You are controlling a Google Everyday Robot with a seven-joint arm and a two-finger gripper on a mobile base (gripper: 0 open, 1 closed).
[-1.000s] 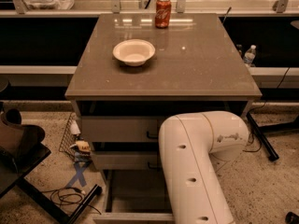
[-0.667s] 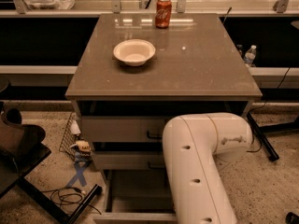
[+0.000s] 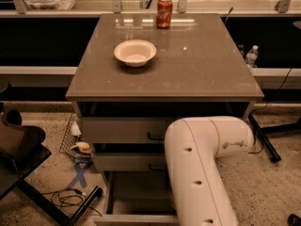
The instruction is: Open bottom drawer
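Note:
The bottom drawer is the lowest of three grey drawers in the cabinet. It stands pulled out towards me; its front lies at the lower edge of the view and its inside shows. Its handle is hidden. The middle drawer front and the top drawer front are closed above it. My white arm crosses the right half of the drawers from the lower edge. My gripper is hidden behind or below this arm and out of view.
A white bowl and a red soda can stand on the brown cabinet top. A dark chair and cables are on the floor at the left. A water bottle stands at the right.
My arm has shifted slightly to the right. The bottom drawer stays pulled out, and the bowl and can have not moved.

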